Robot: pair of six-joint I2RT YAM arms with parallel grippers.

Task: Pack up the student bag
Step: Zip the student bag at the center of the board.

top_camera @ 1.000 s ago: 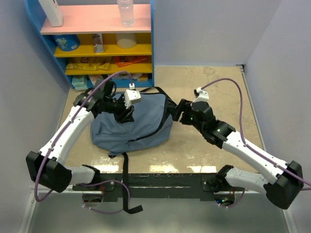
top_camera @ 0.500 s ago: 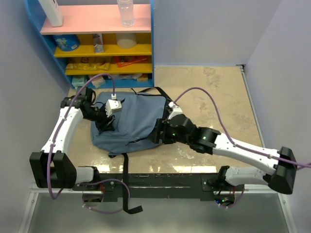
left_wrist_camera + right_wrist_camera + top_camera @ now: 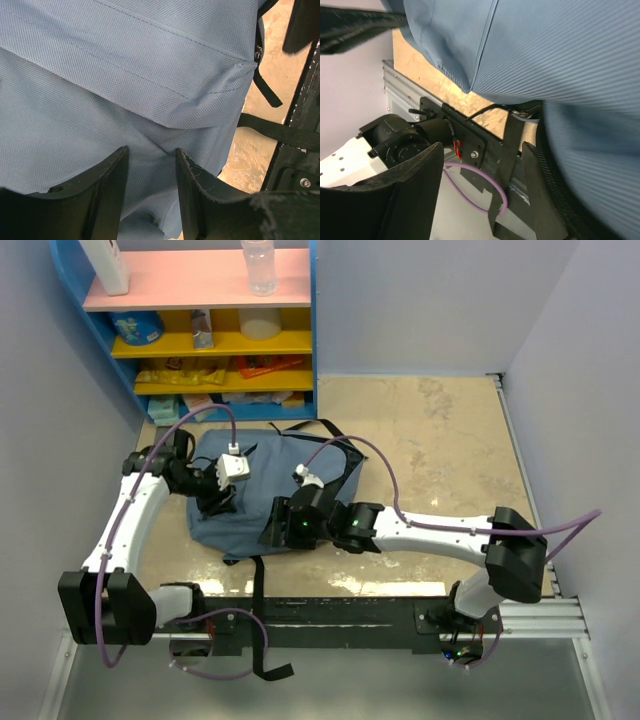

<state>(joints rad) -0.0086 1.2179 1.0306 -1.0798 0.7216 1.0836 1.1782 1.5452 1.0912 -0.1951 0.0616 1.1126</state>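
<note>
The student bag (image 3: 275,475), slate-blue fabric, lies flat on the table's left half, with a black webbing strap (image 3: 256,610) trailing over the near edge. My left gripper (image 3: 213,502) is down on the bag's left part. In the left wrist view its fingers (image 3: 107,185) stand apart on the fabric (image 3: 125,60), with a loose fold between them. My right gripper (image 3: 275,525) reaches across to the bag's near edge. It is open (image 3: 484,146), with the bag (image 3: 560,50) against its right finger and the strap (image 3: 512,145), the rail and a purple cable seen through the gap.
A blue shelf unit (image 3: 200,330) stands at the back left, holding a clear bottle (image 3: 258,265), a white container (image 3: 110,265) and snack packs. Grey walls close in on both sides. The black mounting rail (image 3: 340,610) runs along the near edge.
My right arm has swung from the bag's right side across to its near edge. My left gripper has shifted left along the bag, and its jaws widened slightly.
</note>
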